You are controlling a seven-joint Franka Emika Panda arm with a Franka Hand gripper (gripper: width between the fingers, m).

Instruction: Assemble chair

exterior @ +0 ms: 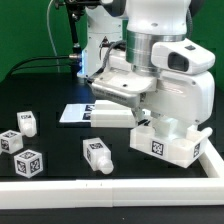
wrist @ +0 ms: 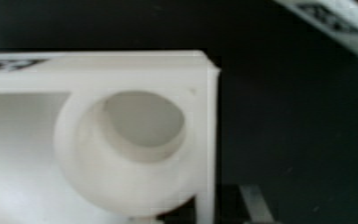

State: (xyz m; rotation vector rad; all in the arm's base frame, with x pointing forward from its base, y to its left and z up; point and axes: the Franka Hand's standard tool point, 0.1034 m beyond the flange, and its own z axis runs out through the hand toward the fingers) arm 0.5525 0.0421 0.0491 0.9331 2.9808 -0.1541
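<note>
My gripper (exterior: 152, 118) is low over a large white chair piece (exterior: 168, 143) with a square tag on its front. The piece stands on the black table near the exterior view's right. My fingers are mostly hidden behind the hand and this piece, and the jaws seem closed on its upper part. In the wrist view the same piece (wrist: 105, 120) fills the lower left of the frame, showing a flat wall with a round hollow. One grey fingertip (wrist: 252, 203) shows beside its edge. A flat tagged slab (exterior: 88, 112) lies toward the exterior view's left of the gripper.
Three small tagged cube legs (exterior: 27, 122), (exterior: 10, 141), (exterior: 30, 161) sit at the exterior view's left, and a fourth small block (exterior: 97, 154) sits in front. The white border rail (exterior: 110, 187) runs along the front and the right side. Cables hang at the back.
</note>
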